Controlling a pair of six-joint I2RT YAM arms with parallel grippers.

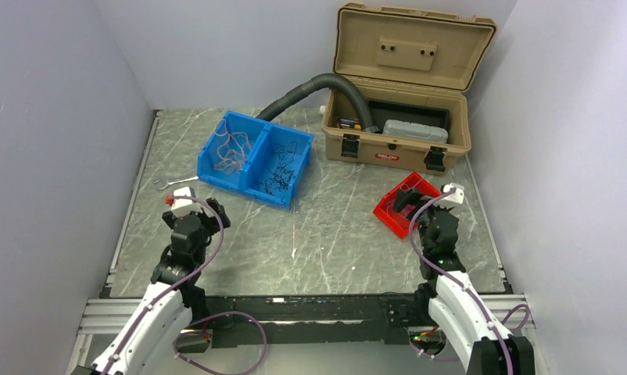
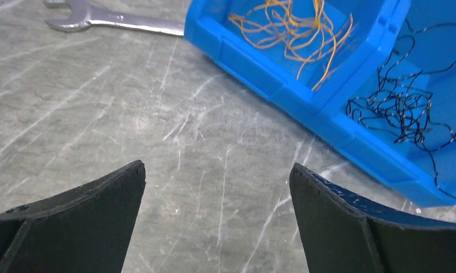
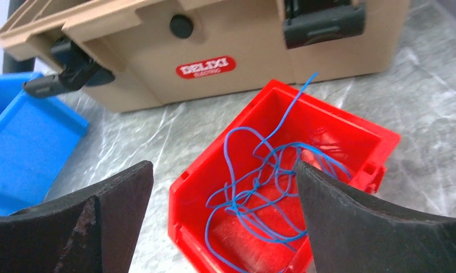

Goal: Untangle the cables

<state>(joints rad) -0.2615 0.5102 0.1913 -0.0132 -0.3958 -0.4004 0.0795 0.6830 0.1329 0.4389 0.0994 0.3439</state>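
A blue two-compartment bin (image 1: 216, 178) stands at the back left. Its left compartment holds tangled yellowish cables (image 1: 232, 148), its right compartment tangled black cables (image 1: 281, 173). In the left wrist view the yellow cables (image 2: 294, 25) and black cables (image 2: 399, 105) lie in the bin (image 2: 254, 68). My left gripper (image 2: 217, 166) is open and empty over bare table, just short of the bin (image 1: 205, 209). A red bin (image 3: 339, 116) at the right holds tangled blue cables (image 3: 254, 193). My right gripper (image 3: 223, 165) is open and empty, just above the red bin (image 1: 388, 209).
An open tan toolbox (image 1: 396, 133) stands at the back right, just behind the red bin. A black corrugated hose (image 1: 310, 90) runs from it towards the blue bin. A silver wrench (image 2: 112, 21) lies on the table left of the blue bin.
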